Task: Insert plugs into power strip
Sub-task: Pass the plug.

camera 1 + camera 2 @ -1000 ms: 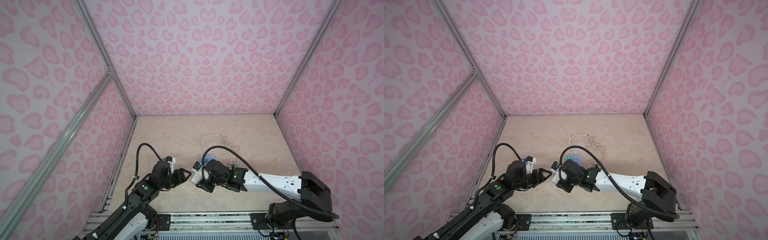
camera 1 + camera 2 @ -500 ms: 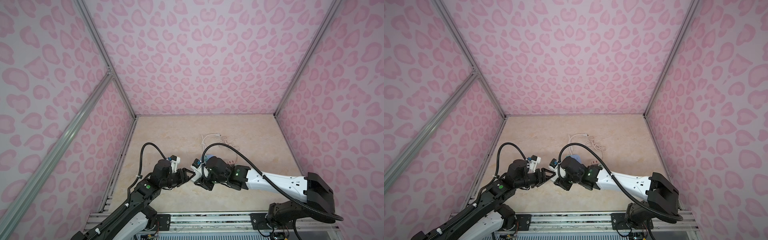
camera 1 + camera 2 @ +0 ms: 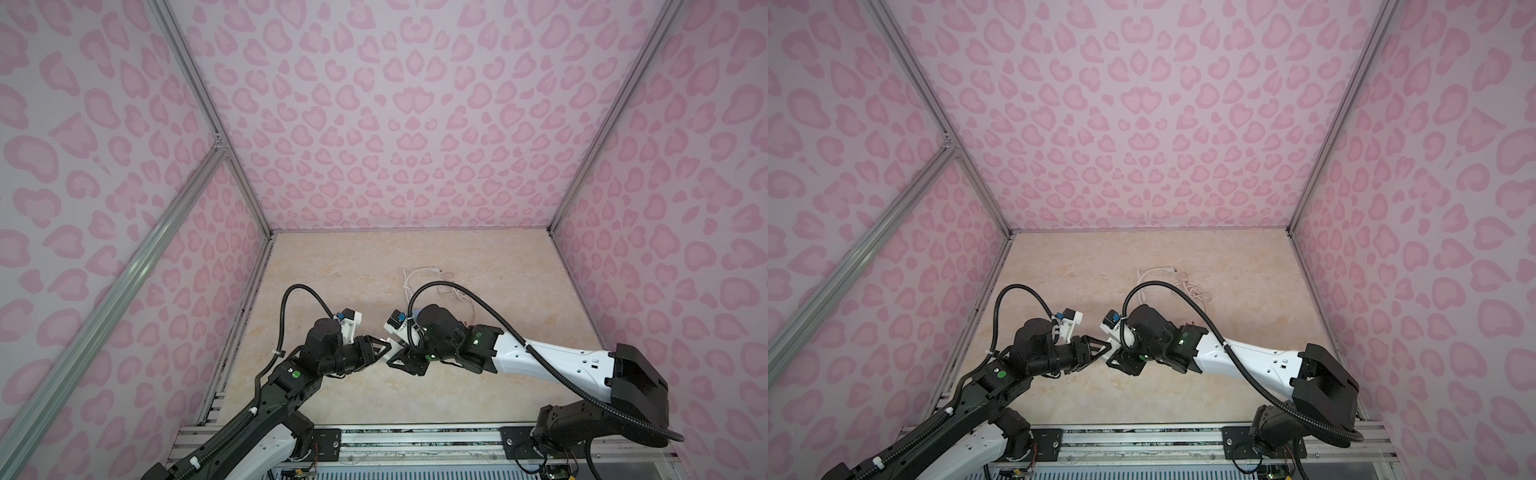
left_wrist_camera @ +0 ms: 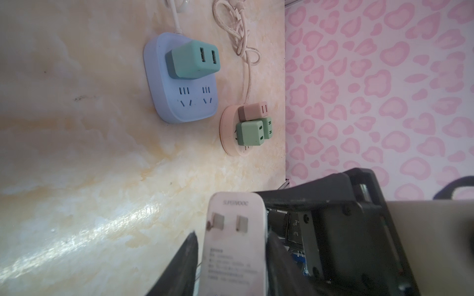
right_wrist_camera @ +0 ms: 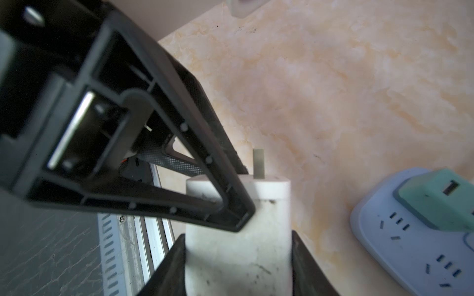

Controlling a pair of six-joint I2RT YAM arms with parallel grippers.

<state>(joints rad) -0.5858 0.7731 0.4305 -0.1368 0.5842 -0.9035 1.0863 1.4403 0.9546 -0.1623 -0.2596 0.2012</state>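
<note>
1. Mid-handover, by the look of it: pinching the white plug (image 4: 234, 243) firmly with the right gripper (image 5: 238, 238), off the table (image 4: 77, 179) and apart from the blue-grey power strip (image 4: 195, 107).
2. Flanking the same plug with the left gripper (image 4: 232, 239), one finger touching. Cannot tell whether truly clamped.
3. Could drop or twist the plug if released by the right too early.
4. Could leave the prongs (image 4: 242, 223) skewed or covered, spoiling aim at the free sockets (image 4: 184, 91) beside the teal plug (image 4: 193, 60).
</note>
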